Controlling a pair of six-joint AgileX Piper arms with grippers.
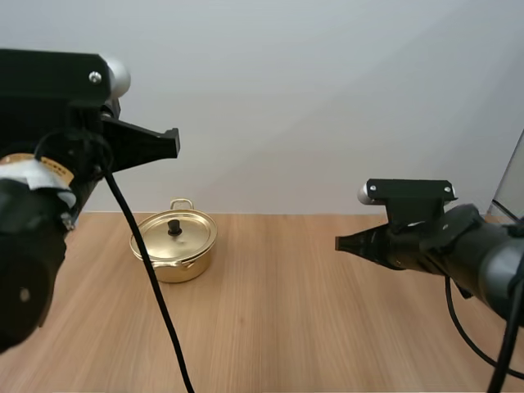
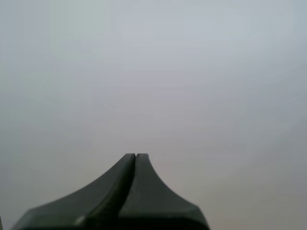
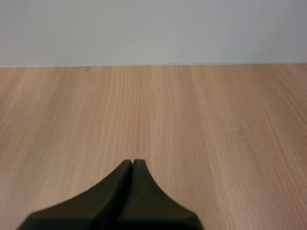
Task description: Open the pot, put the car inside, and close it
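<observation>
Left gripper point(image 1: 173, 142): closed on nothing — its two black fingers point(image 2: 112, 191) lie together as one dark wedge. It is held high over the left side of the table point(image 1: 295, 319) and points at the pale wall point(image 1: 327, 98).
Right gripper point(image 1: 339, 243): also pressed together and empty, its fingers point(image 3: 108, 199) meeting in a single wedge. It hangs low over the right part of the table, tip turned toward the middle.
Pot point(image 1: 173, 247): golden metal, upright on the table at the far left, near the back edge. It is well apart from both arms' tips — neither touches it.
Lid point(image 1: 175, 232): seated on the pot, with a small dark knob point(image 1: 174, 227) at its centre. A looped handle point(image 1: 181, 202) shows on the pot's far side.
Pot's contents: hidden under the lid; cannot tell.
Surface: the table is light wood, its grain running away from the arms toward the back edge.
Room: the wall is plain grey-white and rises straight from the table's back edge.
</observation>
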